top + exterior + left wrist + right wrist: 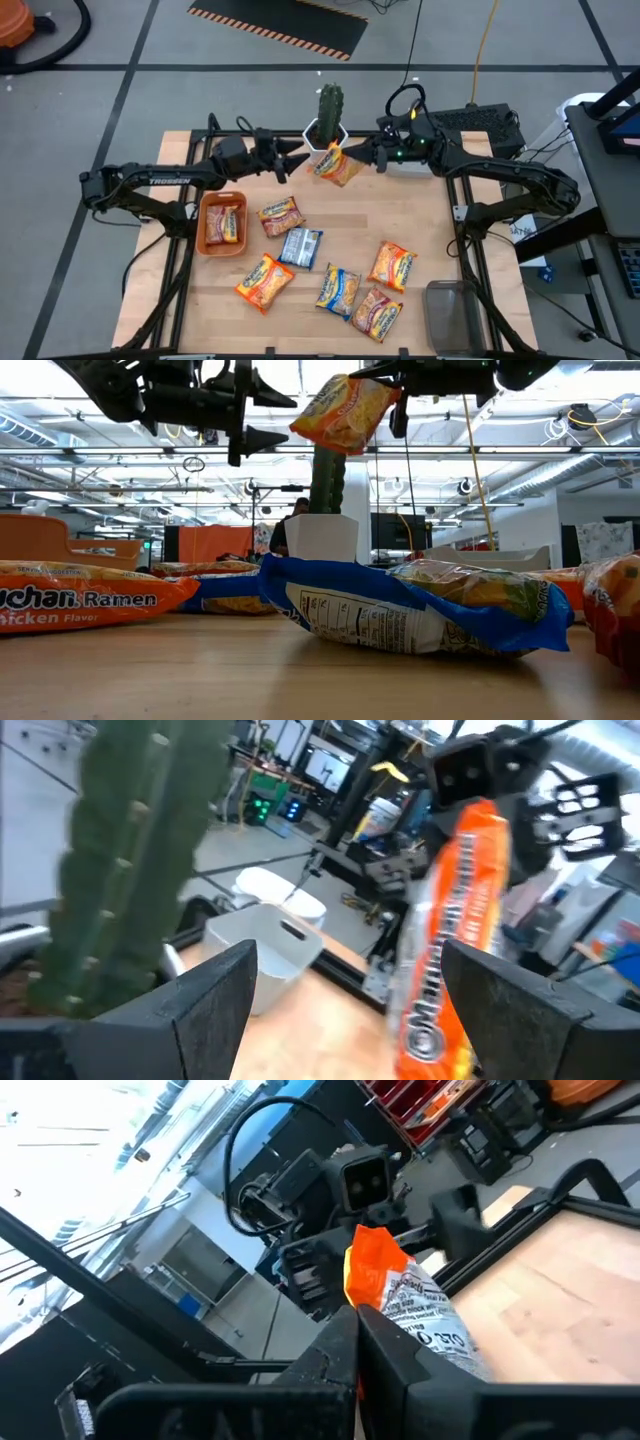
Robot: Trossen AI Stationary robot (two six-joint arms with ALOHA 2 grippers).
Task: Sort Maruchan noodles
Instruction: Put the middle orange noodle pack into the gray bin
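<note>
Handover near the desk's far edge: right pincer (372, 157) pinches a glossy orange noodle packet (337, 165); left pincer (296, 160), gaping wide, must close on it.

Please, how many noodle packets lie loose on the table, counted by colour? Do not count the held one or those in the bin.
Blue packets: 2
Orange or red-orange packets: 4
Total: 6
</note>
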